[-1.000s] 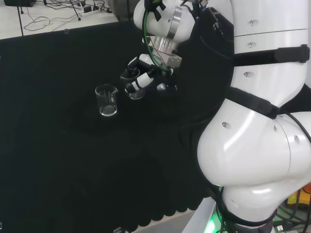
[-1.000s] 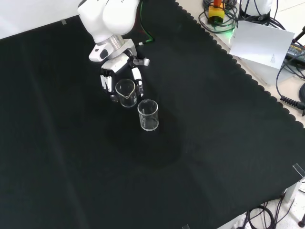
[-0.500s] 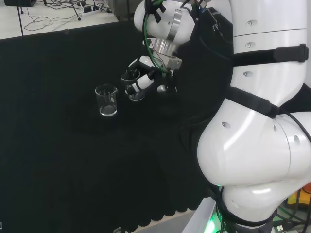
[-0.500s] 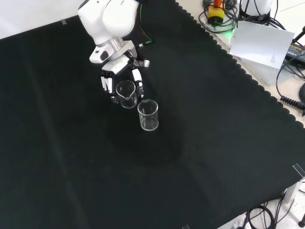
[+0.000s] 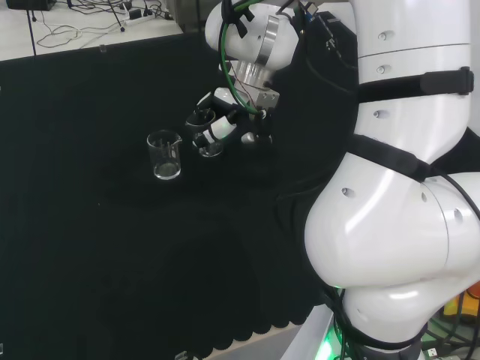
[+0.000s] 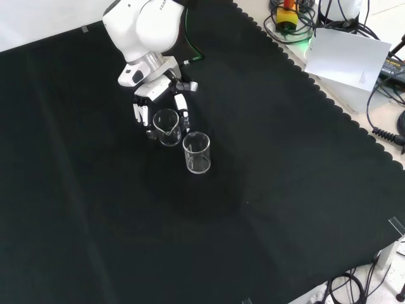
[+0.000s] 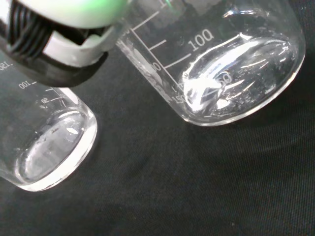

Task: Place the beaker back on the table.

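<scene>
The hand [image 6: 154, 109] comes in from the top of the front view, shut on a small clear beaker [image 6: 168, 126] with its fingers curled round the wall. The beaker is tilted, low over the black cloth; I cannot tell whether its base touches. In the head view the hand [image 5: 219, 120] holds this beaker [image 5: 210, 140] just left of the arm's wrist. A second clear, empty beaker [image 6: 197, 152] stands free on the cloth close beside it, left of it in the head view [image 5: 164, 154]. The wrist view has two graduated beaker bases [image 7: 236, 73] [image 7: 47, 147] against the cloth, behind a blurred finger [image 7: 54, 54].
The arm's big white links [image 5: 405, 187] take up the right of the head view. The black cloth [image 6: 253, 209] has a scalloped edge at the front view's right, with a white box [image 6: 348, 60] and cables beyond it.
The hand and its beaker have shifted only slightly, a little lower toward the cloth. The free beaker has not moved.
</scene>
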You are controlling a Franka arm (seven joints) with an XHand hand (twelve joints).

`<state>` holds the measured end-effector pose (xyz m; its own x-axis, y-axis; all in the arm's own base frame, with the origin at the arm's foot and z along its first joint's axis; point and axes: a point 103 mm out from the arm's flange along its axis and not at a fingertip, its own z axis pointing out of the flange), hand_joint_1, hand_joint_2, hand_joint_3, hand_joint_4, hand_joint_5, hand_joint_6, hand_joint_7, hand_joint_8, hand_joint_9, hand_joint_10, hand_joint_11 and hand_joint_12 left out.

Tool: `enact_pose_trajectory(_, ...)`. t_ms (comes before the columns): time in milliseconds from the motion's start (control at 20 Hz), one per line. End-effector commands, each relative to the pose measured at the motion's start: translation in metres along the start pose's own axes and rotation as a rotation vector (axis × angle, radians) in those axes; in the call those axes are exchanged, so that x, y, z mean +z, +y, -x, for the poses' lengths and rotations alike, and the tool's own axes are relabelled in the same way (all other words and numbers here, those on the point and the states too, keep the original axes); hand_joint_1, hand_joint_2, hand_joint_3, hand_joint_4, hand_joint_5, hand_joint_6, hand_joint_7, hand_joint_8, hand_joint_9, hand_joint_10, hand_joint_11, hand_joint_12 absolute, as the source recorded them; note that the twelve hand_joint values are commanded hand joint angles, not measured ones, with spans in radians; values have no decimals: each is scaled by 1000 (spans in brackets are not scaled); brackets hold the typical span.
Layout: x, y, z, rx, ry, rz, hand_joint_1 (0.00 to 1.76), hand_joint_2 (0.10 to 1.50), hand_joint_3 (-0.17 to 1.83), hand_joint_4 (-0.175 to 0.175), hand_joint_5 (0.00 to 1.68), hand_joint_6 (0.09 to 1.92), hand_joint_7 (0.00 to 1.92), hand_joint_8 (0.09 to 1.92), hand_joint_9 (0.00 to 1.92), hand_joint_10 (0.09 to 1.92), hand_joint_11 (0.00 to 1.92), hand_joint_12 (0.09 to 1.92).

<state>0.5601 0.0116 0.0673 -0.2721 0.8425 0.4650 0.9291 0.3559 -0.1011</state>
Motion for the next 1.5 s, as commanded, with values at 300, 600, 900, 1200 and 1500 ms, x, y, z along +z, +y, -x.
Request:
enact_pose_trajectory(300,-1,-4,5,1,6,0,1100,800,426,175,1218,683,1607,87,1510,87,1077,920)
enact_pose_trajectory(600,4,-6,2,-6,-27,-27,1079,930,215,169,1149,750,1431,87,1427,87,977,987)
enact_pose_trajectory(900,7,-10,4,-3,-48,-39,1014,1010,44,73,899,812,1039,87,1096,87,582,1199)
enact_pose_trajectory(1200,5,-15,7,19,-50,-39,960,940,30,-14,525,715,720,87,796,87,212,1316)
enact_pose_trajectory(1500,-1,-20,11,25,-32,-26,891,878,84,-28,371,395,569,87,653,87,23,1378)
